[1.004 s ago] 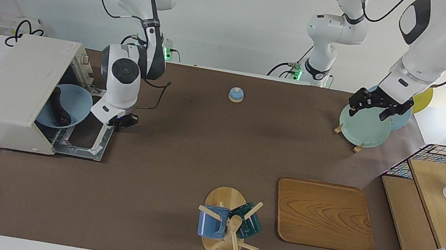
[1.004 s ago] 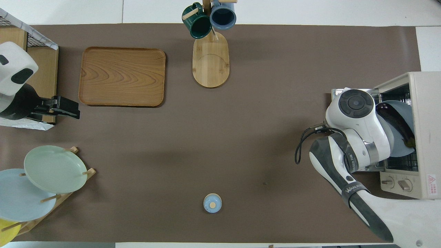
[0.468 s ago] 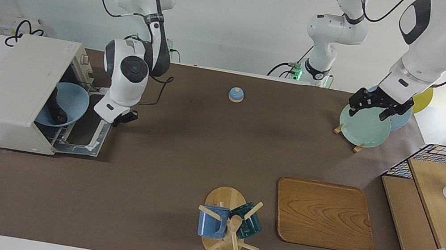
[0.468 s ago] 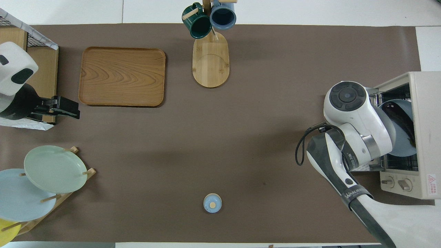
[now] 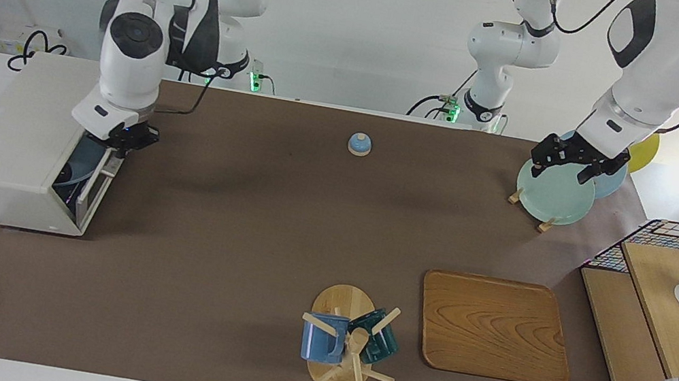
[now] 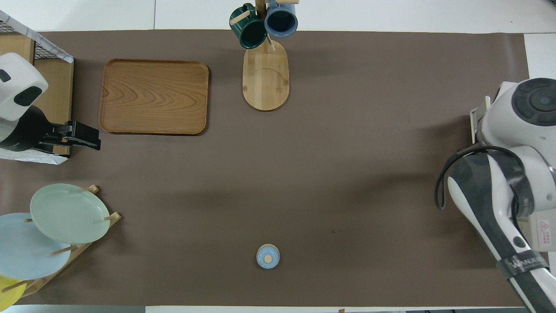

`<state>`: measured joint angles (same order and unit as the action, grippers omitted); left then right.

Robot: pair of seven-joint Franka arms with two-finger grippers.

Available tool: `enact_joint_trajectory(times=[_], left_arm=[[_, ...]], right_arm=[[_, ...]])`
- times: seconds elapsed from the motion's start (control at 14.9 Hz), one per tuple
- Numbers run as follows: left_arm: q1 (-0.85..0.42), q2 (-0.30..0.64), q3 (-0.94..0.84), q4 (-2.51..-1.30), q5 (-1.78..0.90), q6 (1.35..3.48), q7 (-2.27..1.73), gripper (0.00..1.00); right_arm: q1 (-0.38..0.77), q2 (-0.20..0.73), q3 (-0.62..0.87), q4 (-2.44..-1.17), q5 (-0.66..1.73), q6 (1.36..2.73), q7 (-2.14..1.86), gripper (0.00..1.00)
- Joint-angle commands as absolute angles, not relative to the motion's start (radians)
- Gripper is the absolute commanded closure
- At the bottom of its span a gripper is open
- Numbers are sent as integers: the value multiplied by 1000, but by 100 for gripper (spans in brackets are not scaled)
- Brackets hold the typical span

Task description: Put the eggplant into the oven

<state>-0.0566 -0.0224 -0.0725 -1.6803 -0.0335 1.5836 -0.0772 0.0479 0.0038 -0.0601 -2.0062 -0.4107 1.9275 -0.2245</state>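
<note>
The cream-white oven [image 5: 18,130] stands at the right arm's end of the table. Its door [image 5: 97,177] is swung up and stands almost shut, leaving a narrow gap. A sliver of a blue plate [image 5: 81,158] shows through the gap. The eggplant is hidden inside the oven by the door. My right gripper [image 5: 127,138] is at the door's upper edge. In the overhead view the right arm [image 6: 517,143] covers most of the oven [image 6: 477,121]. My left gripper [image 5: 568,161] waits open and empty over a green plate [image 5: 552,195]; it also shows in the overhead view [image 6: 84,138].
A small blue bell [image 5: 359,144] sits near the robots at mid-table. A plate rack holds the green plate and a blue plate. A wooden tray [image 5: 494,327] and a mug tree [image 5: 348,344] lie farther out. A wire basket [image 5: 673,301] stands at the left arm's end.
My right gripper has swung up and toward the oven, lifting the door from flat open to almost shut. Most of the plate and the eggplant went out of sight. The left arm has not moved.
</note>
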Motion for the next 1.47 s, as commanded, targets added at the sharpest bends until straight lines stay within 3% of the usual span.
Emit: enact_joint_trajectory(times=[0.0,0.27,0.54,0.6,0.67,0.74,0.8,1.4], left_arm=[[-55,-23,-72,-1667,-17,1572,-71,0],[-55,-23,-72,-1667,-18,1572,-71,0],[-55,-23,-72,-1667,-18,1574,-71,0],[-55,-23,-72,-1667,-18,1574,-71,0],[-55,-23,-72,-1667,-17,1574,-71,0],[-55,-23,-72,-1667,-17,1574,-71,0],[-55,-23,-72,-1667,-17,1572,-71,0],[-55,-23,-72,-1667,-18,1572,-71,0]], right_arm=[[-4,22,-68,-2017,-430,1953,-297,100],[3,-18,-64,-1947,-353,1838,-288,98],[-1,-20,-64,-1780,-186,1662,-291,79],[-6,-20,-66,-1732,-126,1604,-288,69],[-8,-20,-72,-1695,-76,1542,-284,46],[-8,-24,-72,-1674,-55,1513,-279,15],[-8,-38,-74,-1671,-55,1511,-276,0],[-2,-45,-78,-1674,-52,1502,-258,0]])
